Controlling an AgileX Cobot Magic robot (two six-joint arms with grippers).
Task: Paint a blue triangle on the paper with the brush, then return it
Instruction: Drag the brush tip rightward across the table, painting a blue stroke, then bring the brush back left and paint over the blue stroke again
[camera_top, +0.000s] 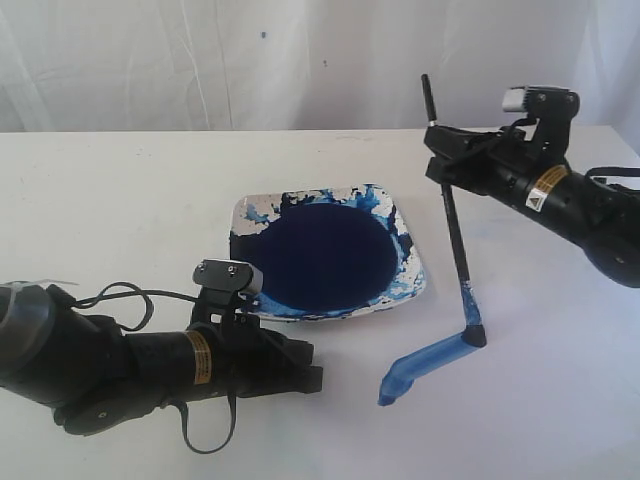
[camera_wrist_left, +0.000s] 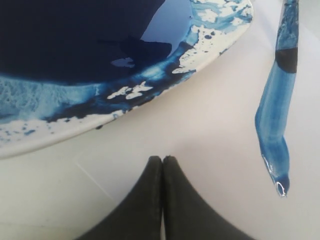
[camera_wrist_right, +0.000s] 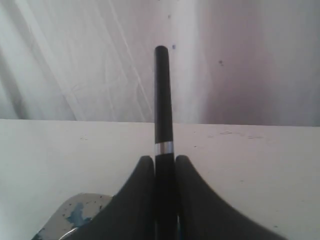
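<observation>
My right gripper (camera_top: 443, 163) (camera_wrist_right: 164, 159) is shut on the brush (camera_top: 455, 230), holding its black handle (camera_wrist_right: 162, 100) high on the shaft and nearly upright. The dark bristle tip (camera_top: 476, 335) presses on the white paper (camera_top: 150, 200) to the right of the paint dish. One thick blue stroke (camera_top: 425, 362) (camera_wrist_left: 274, 110) runs from the tip toward the front left. No blue triangle shows, only this single stroke. My left gripper (camera_top: 316, 366) (camera_wrist_left: 163, 159) is shut and empty, low over the paper just in front of the dish.
A square white dish (camera_top: 412, 262) (camera_wrist_left: 210, 47) smeared with blue holds a round pool of dark navy paint (camera_top: 325, 255). A draped white cloth (camera_top: 200, 60) hangs behind the table. The left arm's cable (camera_top: 120, 295) loops over the paper.
</observation>
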